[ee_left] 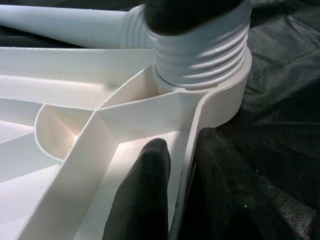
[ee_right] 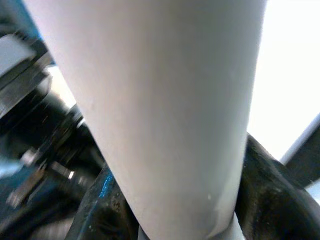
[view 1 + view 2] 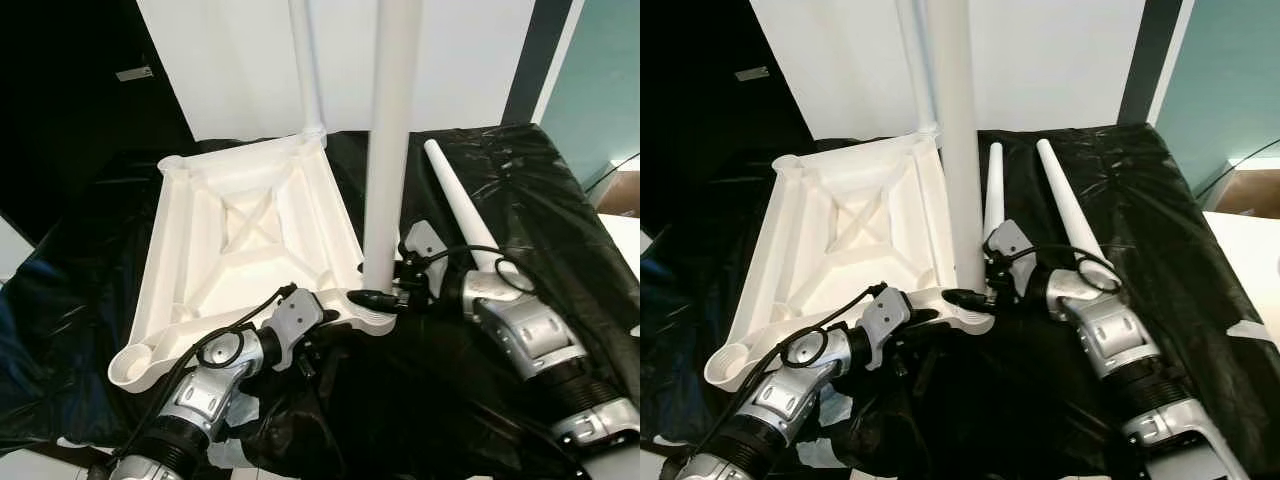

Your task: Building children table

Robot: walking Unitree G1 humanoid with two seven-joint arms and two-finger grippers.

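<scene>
Leg-fitting step, I judge: right gripper [image 3: 385, 296] clamps the upright leg [image 3: 388, 150] at the tabletop's [image 3: 245, 240] near-right corner socket; left gripper [image 1: 175, 200] pinches the near rim there. Threads show above the socket, so next I must twist it down; spare legs [image 3: 1065, 205] lie right.

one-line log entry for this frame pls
step: leg into corner socket | left gripper: shut on tabletop rim | right gripper: shut on upright table leg | spare legs: on black sheet

Upright leg [image 3: 390, 150]: top cut off at 12 o'clock frame edge. Rear leg [image 3: 305, 60] likewise. Right gripper [image 3: 385, 297]: a fingertip visible in front of leg base. Right wrist view: background blurred, unreadable.
</scene>
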